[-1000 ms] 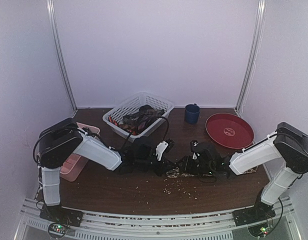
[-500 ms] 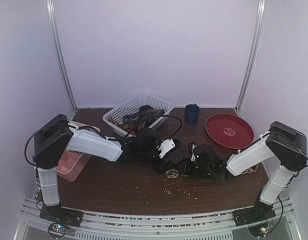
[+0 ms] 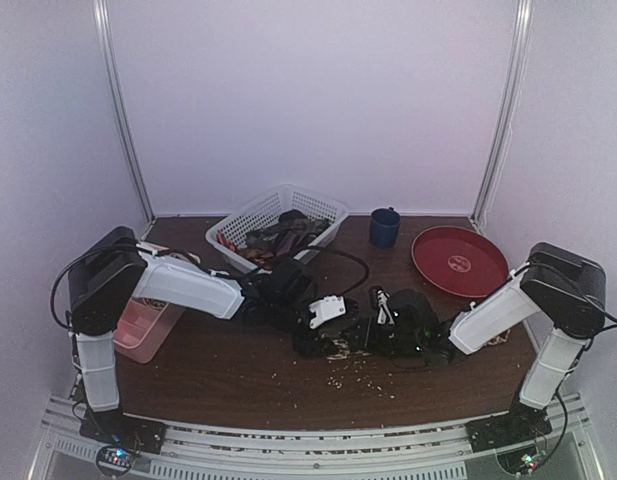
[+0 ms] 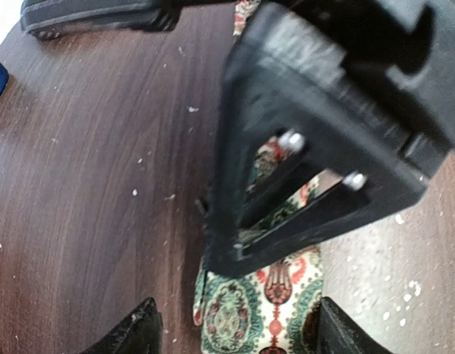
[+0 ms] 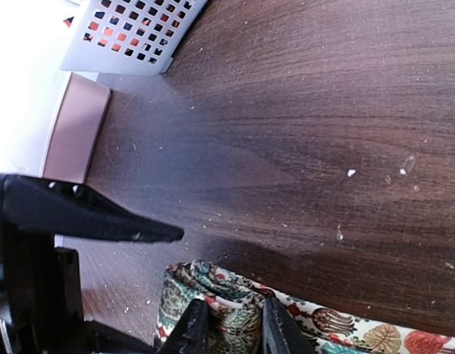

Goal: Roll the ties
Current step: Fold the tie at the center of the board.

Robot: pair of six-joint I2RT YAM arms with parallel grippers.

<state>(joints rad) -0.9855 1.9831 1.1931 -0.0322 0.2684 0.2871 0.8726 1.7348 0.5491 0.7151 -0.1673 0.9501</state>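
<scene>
One of the ties, cream with a teal and red pattern (image 5: 345, 328), lies flat on the dark table, its end rolled into a small coil (image 5: 212, 284). My right gripper (image 5: 234, 328) is shut on that coil, a finger on each side. My left gripper (image 4: 238, 332) is open and straddles the same tie (image 4: 249, 313), its fingertips (image 4: 142, 328) apart from the cloth; the right gripper's black body (image 4: 315, 140) fills the view above it. In the top view both grippers, left (image 3: 310, 343) and right (image 3: 366, 335), meet over the tie (image 3: 341, 348) at mid-table. More ties (image 3: 278, 238) lie heaped in the basket.
A white lattice basket (image 3: 250, 213) stands at the back centre, a blue mug (image 3: 384, 227) and a red plate (image 3: 459, 260) to its right. A pink tray (image 3: 148, 322) sits at the left edge. Crumbs (image 3: 363, 378) dot the wood in front of the grippers.
My left gripper has opened, lifted back from the tie, then come down astride it. My right gripper has slid a little left, keeping its hold on the coil.
</scene>
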